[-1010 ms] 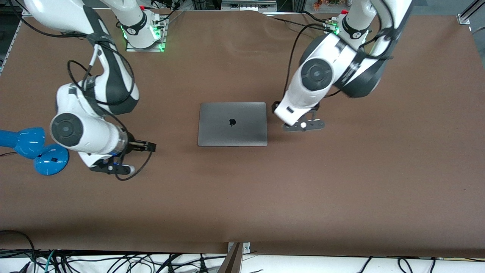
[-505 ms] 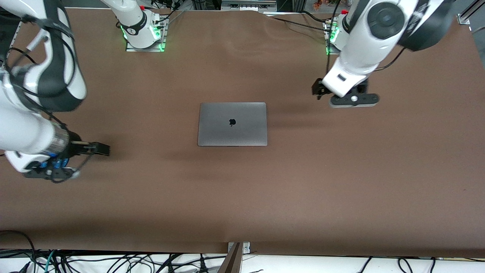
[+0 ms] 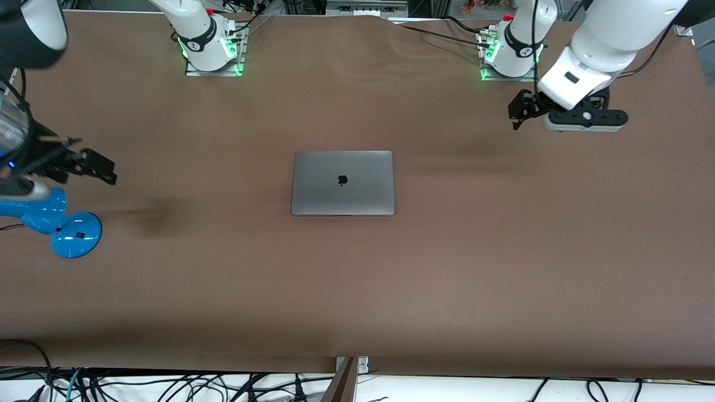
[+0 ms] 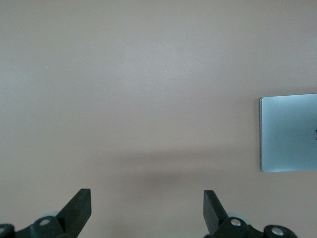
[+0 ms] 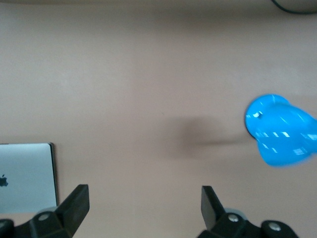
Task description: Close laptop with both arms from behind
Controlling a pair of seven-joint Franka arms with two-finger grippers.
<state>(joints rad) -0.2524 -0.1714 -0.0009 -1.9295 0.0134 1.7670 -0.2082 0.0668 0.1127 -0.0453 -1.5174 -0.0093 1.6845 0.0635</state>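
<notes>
The grey laptop (image 3: 342,182) lies shut and flat in the middle of the brown table, its lid with the black logo facing up. An edge of the laptop (image 4: 290,133) shows in the left wrist view, and the laptop (image 5: 25,176) also appears in the right wrist view. My left gripper (image 3: 515,114) hangs open in the air over bare table near the left arm's base, well apart from the laptop. The left gripper (image 4: 147,206) holds nothing. My right gripper (image 3: 105,169) is open in the air at the right arm's end of the table, above the lamp. The right gripper (image 5: 145,203) is empty too.
A blue desk lamp (image 3: 67,234) stands at the right arm's end of the table, just under the right gripper; the blue desk lamp (image 5: 282,131) also shows in the right wrist view. Both arm bases (image 3: 209,47) stand along the table's edge farthest from the front camera. Cables hang along the nearest edge.
Both arms have risen and swung outward from the laptop, the left toward its base, the right out over the lamp. The laptop has not moved. Both grippers stayed open.
</notes>
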